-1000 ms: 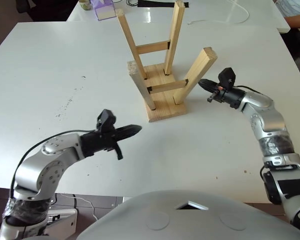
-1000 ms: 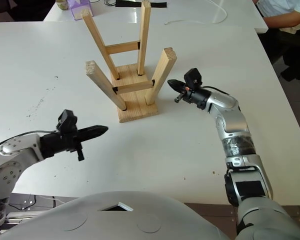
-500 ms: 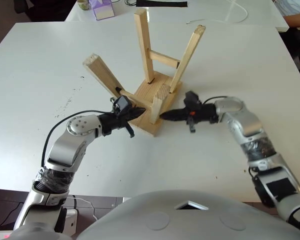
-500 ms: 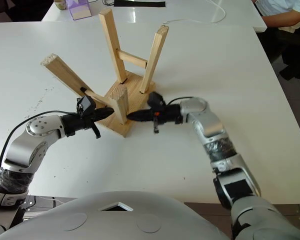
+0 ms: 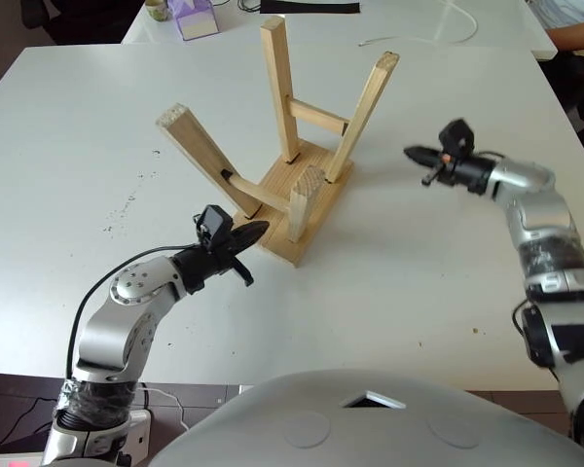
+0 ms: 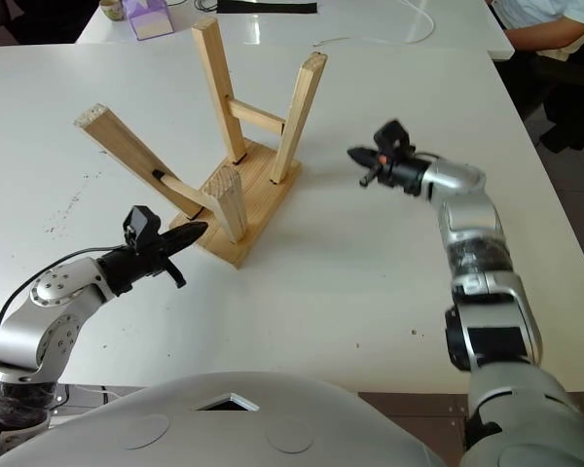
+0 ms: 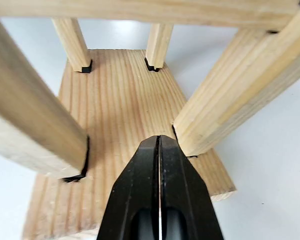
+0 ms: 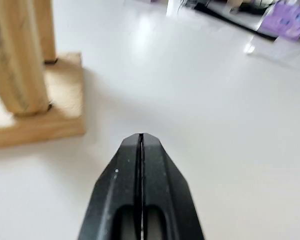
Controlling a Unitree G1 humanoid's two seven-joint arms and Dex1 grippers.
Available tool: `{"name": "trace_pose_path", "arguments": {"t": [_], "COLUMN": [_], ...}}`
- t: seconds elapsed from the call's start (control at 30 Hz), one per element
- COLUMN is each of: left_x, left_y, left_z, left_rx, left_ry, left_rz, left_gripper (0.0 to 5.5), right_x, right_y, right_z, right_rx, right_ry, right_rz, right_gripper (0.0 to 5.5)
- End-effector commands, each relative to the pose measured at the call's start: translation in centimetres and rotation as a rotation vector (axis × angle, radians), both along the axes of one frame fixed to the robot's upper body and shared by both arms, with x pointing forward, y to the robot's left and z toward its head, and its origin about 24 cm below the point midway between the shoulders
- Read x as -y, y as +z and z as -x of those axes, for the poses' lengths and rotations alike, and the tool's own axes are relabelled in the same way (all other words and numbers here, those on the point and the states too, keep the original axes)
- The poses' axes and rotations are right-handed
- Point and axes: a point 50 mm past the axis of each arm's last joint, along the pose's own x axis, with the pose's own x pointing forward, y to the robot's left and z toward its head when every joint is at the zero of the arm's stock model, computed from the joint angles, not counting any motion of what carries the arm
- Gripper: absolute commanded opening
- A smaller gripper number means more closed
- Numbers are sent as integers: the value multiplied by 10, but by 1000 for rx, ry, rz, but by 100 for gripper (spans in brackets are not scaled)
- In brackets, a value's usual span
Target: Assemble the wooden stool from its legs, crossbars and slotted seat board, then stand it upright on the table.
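Note:
The wooden stool (image 5: 292, 165) rests upside down on the white table (image 5: 97, 117), its seat board (image 5: 316, 209) flat on the surface and its legs pointing up and outward, joined by crossbars (image 5: 316, 117). My left gripper (image 5: 256, 232) is shut, its tip just short of the board's near corner; in the left wrist view the shut tip (image 7: 159, 142) hovers over the seat board (image 7: 120, 95) between two legs. My right gripper (image 5: 414, 153) is shut and holds nothing, a hand's width to the right of the stool, above the table.
A purple box (image 5: 195, 15) and a small jar (image 5: 156, 9) stand at the table's far left edge. A white cable (image 5: 438, 29) and a black strip (image 5: 307, 7) lie at the far edge. Small dark specks (image 5: 127, 204) mark the table's left part.
The stool stays as it was half a second ago. My right gripper has drawn back from the seat board to the right and farther away. My left gripper has pulled slightly back from the board's corner.

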Motion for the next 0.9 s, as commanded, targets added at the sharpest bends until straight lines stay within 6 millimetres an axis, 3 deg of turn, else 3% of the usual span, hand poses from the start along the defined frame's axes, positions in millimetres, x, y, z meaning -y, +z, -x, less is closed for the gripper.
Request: {"name": "trace_pose_path", "arguments": {"t": [0.03,0.17,0.27,0.47,0.6,0.73,0.9], "left_x": [12,10,9,2,-3,-6,-6], "left_y": [-3,-13,-12,-17,-19,-18,-14], "left_z": [-8,-19,-29,-34,-40,-47,-34], "left_rx": [-13,-25,-1,12,36,71,67], "left_ry": [-39,-62,-82,-108,-77,-75,-63], "left_rz": [-16,-90,-128,-194,-199,-199,-139], "left_gripper": [1,1,1,1,1,1,1], "right_x": [-39,-70,-71,-77,-78,-70,-49], "right_y": [26,27,23,6,-12,-8,3], "right_z": [-23,-18,-2,63,105,144,134], "right_rx": [38,-36,-87,-204,-251,-303,-238], "right_ry": [174,416,564,732,647,591,415], "right_rz": [-154,-249,-267,-301,-304,-358,-335], "right_gripper": [0,0,0,0,0,0,0]}}
